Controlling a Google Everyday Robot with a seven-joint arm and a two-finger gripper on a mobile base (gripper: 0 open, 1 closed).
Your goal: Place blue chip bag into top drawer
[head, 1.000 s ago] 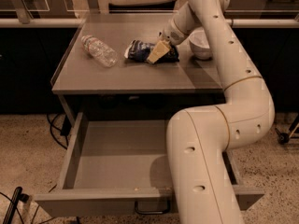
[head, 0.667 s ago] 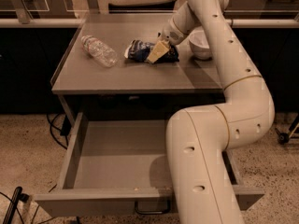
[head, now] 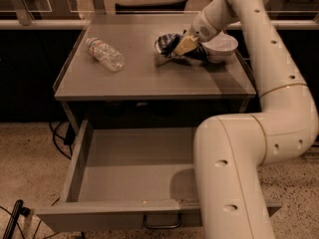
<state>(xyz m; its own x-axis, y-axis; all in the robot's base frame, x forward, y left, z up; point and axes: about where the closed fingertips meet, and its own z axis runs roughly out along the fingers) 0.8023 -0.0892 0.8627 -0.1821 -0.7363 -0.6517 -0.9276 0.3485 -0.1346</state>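
The blue chip bag [head: 167,43] is wrinkled and hangs tilted just above the grey table [head: 149,81], near its back right, with its shadow under it. My gripper [head: 183,47] reaches in from the right and is shut on the bag's right side, its yellowish fingers [head: 185,44] pinching the foil. The top drawer [head: 107,176] is pulled wide open below the table and nothing lies inside; its flat front [head: 99,217] and dark loop handle [head: 162,224] face the camera. My white arm covers the drawer's right part.
A white bowl [head: 222,45] stands right behind the gripper at the table's right edge. A clear plastic water bottle [head: 104,54] lies on the table's left side. Cables [head: 60,138] trail on the speckled floor at the left.
The gripper has lifted the blue chip bag off the table and drawn it a little to the right, towards the bowl. The bottle and drawer have not moved.
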